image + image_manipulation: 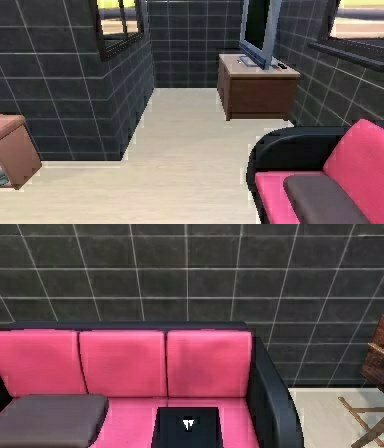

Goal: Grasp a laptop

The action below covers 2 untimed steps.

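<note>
A flat black rectangle with a small white mark on top (186,427) lies on the pink seat of a sofa (125,364) at the arm side view's bottom edge, just right of a grey cushion (50,419). Its shape and colour fit a closed laptop. The same black-framed pink sofa (352,160), with the grey cushion (325,195) on it, fills the forward view's lower right corner.
Dark tiled walls enclose a pale floor (190,140). A brown cabinet (255,88) carrying a flat screen (262,35) stands ahead on the right. Brown furniture (15,150) sits at the forward view's left edge. Wooden legs (362,416) show beyond the sofa's right arm.
</note>
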### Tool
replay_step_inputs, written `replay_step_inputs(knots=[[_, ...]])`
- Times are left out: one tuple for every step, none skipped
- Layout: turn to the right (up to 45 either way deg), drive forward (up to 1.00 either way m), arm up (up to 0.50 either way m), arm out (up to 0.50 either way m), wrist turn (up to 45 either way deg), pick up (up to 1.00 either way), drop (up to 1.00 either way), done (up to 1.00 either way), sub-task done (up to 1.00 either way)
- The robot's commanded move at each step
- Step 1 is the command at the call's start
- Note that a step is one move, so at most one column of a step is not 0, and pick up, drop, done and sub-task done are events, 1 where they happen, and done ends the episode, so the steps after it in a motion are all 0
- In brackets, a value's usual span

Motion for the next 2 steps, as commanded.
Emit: replay_step_inputs(knots=[[0.0, 0.00, 0.00, 0.30, 0.0, 0.00, 0.00, 0.00, 0.00], [0.0, 0.00, 0.00, 0.00, 45.0, 0.00, 0.00, 0.00, 0.00]])
